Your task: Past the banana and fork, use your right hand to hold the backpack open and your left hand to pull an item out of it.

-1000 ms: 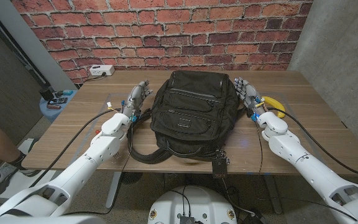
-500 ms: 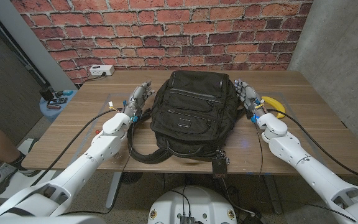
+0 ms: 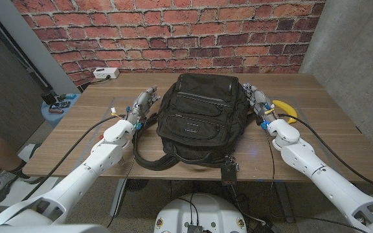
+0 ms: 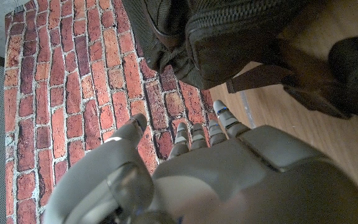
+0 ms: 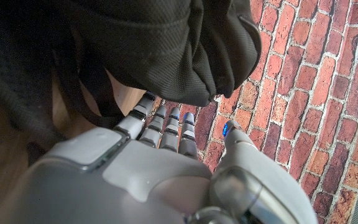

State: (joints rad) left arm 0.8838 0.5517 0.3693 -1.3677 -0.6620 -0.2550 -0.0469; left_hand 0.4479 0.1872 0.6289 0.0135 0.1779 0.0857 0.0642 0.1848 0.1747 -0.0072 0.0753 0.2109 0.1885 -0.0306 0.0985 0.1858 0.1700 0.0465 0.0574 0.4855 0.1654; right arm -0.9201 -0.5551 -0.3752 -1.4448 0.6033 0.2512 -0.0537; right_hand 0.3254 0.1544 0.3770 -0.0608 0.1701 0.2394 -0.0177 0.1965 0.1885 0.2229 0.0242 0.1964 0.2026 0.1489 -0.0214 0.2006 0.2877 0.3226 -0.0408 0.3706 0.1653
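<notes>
Wooden table: zipped black backpack between open, empty left robot hand, right robot hand

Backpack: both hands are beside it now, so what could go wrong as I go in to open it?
1. The backpack looks zipped shut, with no opening showing; the right hand may find nothing to hold open.
2. The banana lies close to the right of the right hand; a sideways sweep could knock it.
3. Loose straps trail toward the table's near edge by the left arm; the left hand could snag them and drag the bag.
</notes>
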